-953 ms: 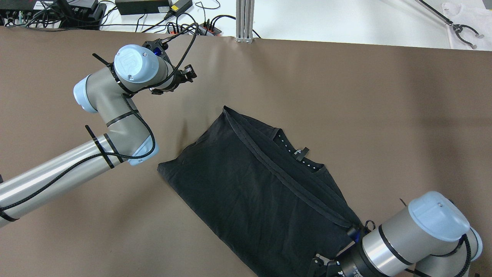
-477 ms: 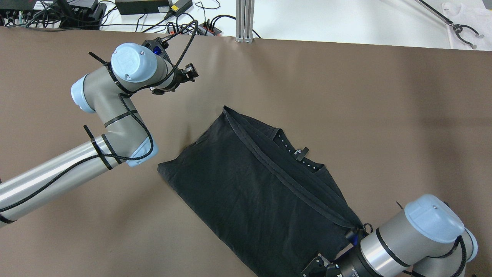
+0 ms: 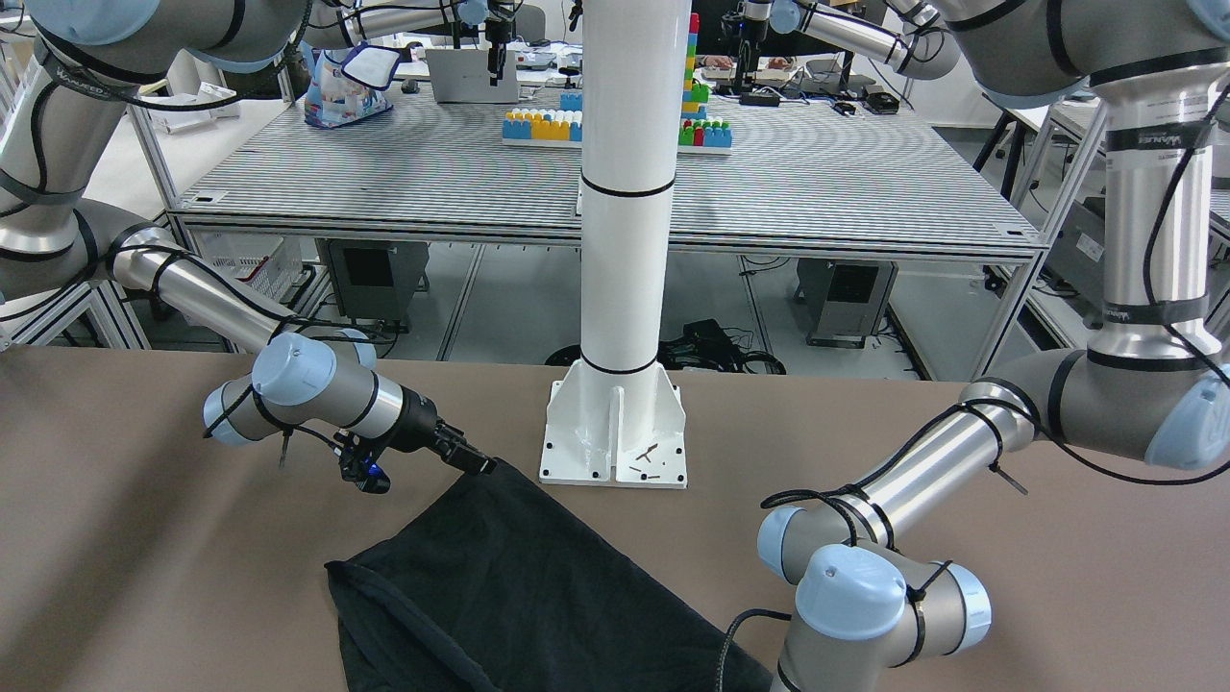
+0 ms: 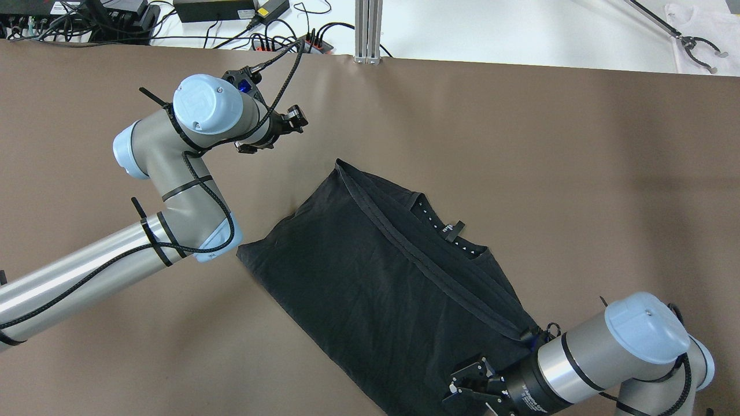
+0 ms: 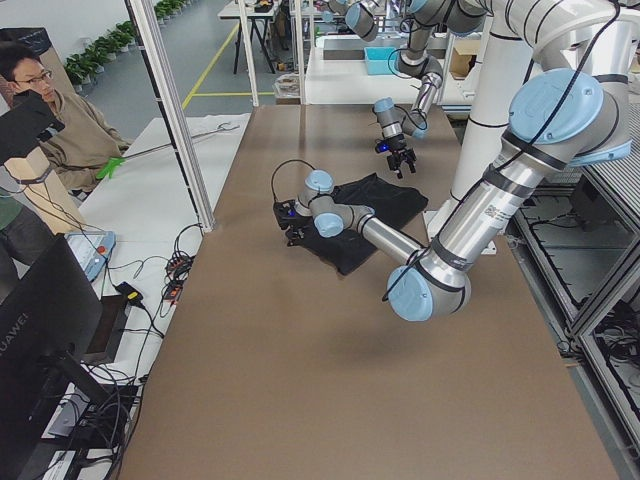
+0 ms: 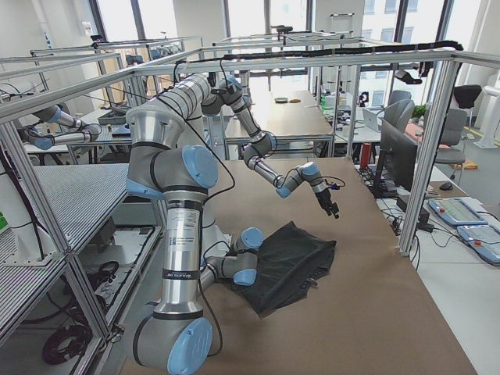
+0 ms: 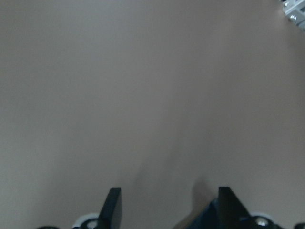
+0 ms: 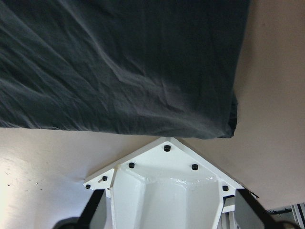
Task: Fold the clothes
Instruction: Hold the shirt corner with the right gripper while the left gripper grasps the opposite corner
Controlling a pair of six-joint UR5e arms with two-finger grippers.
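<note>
Black garment (image 4: 381, 277) folded on brown worktop (image 4: 520, 144), right hand (image 4: 458, 388) spread wide by its near-right corner, left hand (image 4: 296, 118) spread wide, far left.

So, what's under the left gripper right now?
Only bare brown table shows under the left gripper; its jaws stand apart with nothing between them. The black garment lies aside, clear of it. The patch directly beneath its own body is hidden.

The black garment (image 8: 119, 62) is lying wrinkled across the upper table (image 8: 267, 119), just beside a white bolted base (image 8: 164, 183). The right tool (image 8: 170, 212) is holding its fingers (image 8: 249, 210) wide apart.
</note>
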